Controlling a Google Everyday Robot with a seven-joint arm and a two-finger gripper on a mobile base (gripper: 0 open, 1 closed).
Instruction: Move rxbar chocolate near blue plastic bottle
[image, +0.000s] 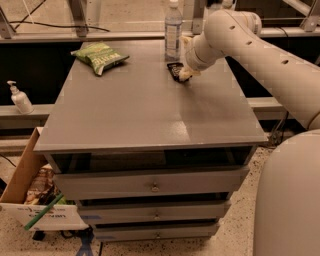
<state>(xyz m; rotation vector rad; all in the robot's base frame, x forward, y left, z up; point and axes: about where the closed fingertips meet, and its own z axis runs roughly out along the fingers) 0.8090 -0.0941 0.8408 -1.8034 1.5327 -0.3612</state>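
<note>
The rxbar chocolate (175, 69), a small black wrapped bar, lies flat on the grey table top (145, 105) toward the back right. The blue plastic bottle (173, 31), clear with a white cap, stands upright just behind it at the table's far edge. My gripper (185, 74) is low over the right end of the bar, at the end of the white arm that reaches in from the right. The arm's wrist hides the fingertips and part of the bar.
A green chip bag (100, 56) lies at the table's back left. A small white pump bottle (20, 97) stands on a ledge at the left. A cardboard box (30, 195) with items sits on the floor at the lower left. Drawers (152, 182) lie below the table top.
</note>
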